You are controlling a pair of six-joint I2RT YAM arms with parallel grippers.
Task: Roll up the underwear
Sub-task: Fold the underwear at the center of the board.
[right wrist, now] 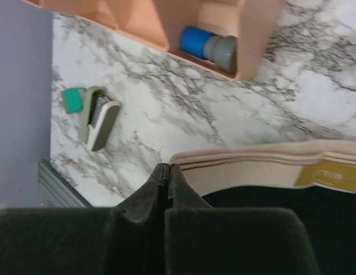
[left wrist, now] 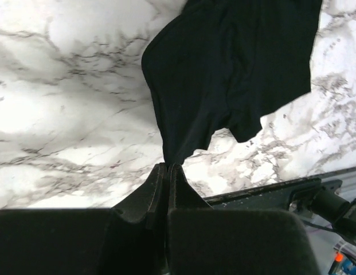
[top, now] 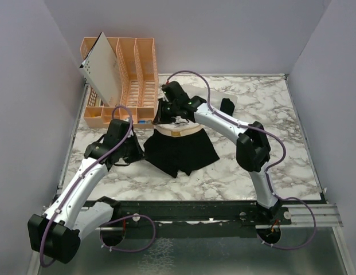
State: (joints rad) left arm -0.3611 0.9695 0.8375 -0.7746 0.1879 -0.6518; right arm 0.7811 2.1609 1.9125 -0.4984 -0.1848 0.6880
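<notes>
Marble surface bears underwear, left claw and right claw clenched on its edges; thin pinches may slip.

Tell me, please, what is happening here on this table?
Two robot arms handle the underwear, which is unrolled, its left side held up above the marble table. The left end effector is shut on a leg corner; the right end effector is shut on the end of the beige waistband. Rolling has not begun.

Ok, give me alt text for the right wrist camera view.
The right end effector is closed on the beige waistband end of black underwear on a marble table. Beyond lie a stapler and a peach organizer.
</notes>
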